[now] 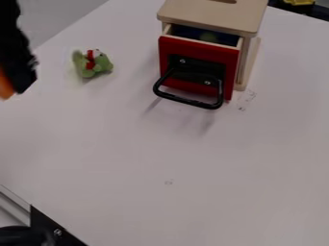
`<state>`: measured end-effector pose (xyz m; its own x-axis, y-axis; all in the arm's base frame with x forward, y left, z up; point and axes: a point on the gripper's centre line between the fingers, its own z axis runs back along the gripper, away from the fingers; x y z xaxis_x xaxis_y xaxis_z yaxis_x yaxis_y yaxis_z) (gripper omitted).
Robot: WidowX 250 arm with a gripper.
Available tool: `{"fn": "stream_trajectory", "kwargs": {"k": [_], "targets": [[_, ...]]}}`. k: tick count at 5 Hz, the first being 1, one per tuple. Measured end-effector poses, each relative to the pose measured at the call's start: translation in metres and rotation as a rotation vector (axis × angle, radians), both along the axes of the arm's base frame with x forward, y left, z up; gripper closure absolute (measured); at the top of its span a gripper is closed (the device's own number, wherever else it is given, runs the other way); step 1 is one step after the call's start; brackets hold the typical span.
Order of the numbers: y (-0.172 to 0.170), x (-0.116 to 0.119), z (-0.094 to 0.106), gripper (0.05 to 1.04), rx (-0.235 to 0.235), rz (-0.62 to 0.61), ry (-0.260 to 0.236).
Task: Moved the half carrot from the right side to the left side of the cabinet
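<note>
Hand part cut off @ L edge, open/closed unclear, blurry orange obj. alongside

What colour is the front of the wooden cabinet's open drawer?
Red, with a black handle; it shows in the camera view.

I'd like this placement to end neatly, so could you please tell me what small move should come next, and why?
Probably a gentle lowering toward the table: the gripper and an orange piece, likely the half carrot, are at the view's left edge, left of the cabinet. Whether the piece is held, I cannot tell.
</note>
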<state>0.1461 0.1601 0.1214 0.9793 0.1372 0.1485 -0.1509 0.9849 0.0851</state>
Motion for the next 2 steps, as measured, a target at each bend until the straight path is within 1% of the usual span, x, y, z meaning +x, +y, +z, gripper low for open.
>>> {"fn": "stream_trajectory", "kwargs": {"k": [1,2], "targets": [[0.045,0.001,-0.031,0.415,-0.008,0.064,0.039],[0.064,0.005,-0.054,0.416,-0.014,0.090,0.057]]}}
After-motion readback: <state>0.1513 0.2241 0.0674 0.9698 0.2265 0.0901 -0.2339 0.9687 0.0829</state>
